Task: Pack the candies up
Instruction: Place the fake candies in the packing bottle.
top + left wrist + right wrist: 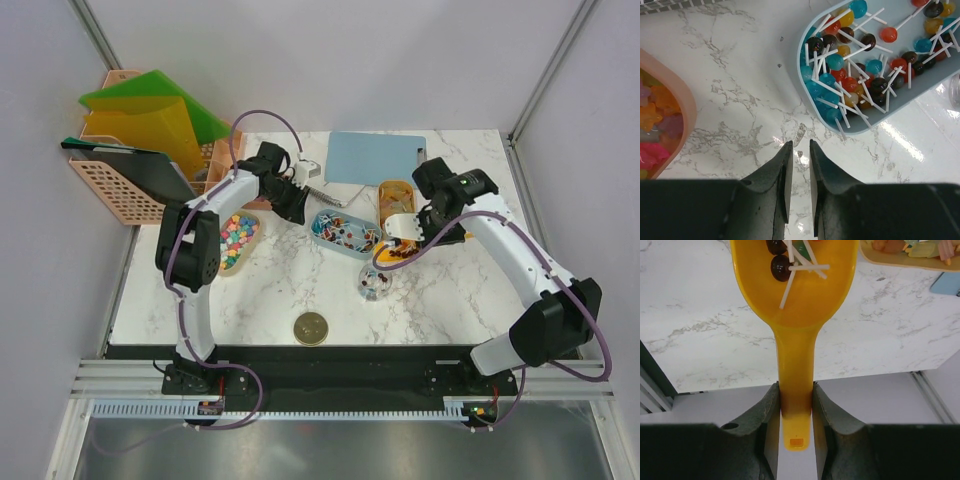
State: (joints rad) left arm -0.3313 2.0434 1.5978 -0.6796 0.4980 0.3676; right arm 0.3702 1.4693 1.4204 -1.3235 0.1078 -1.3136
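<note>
The candies are in trays: lollipops with white sticks in a light blue tray (338, 232), which also shows in the left wrist view (812, 107); pastel bits in a pink tray (238, 241); orange bits in a yellow tray (396, 193). My right gripper (795, 387) is shut on the handle of the orange scoop (796, 305). The scoop's bowl holds a few dark lollipops (779, 266) and hangs behind and to the right of the small clear jar (373, 284). My left gripper (799, 145) is empty, its jaws nearly together, low over bare marble beside the blue tray's near end.
A round gold lid (311, 327) lies near the table's front edge. A light blue board (375, 157) lies at the back. A pink basket (112, 190) with green and yellow folders stands at the back left. The pink tray's rim (687, 107) is left of my left fingers.
</note>
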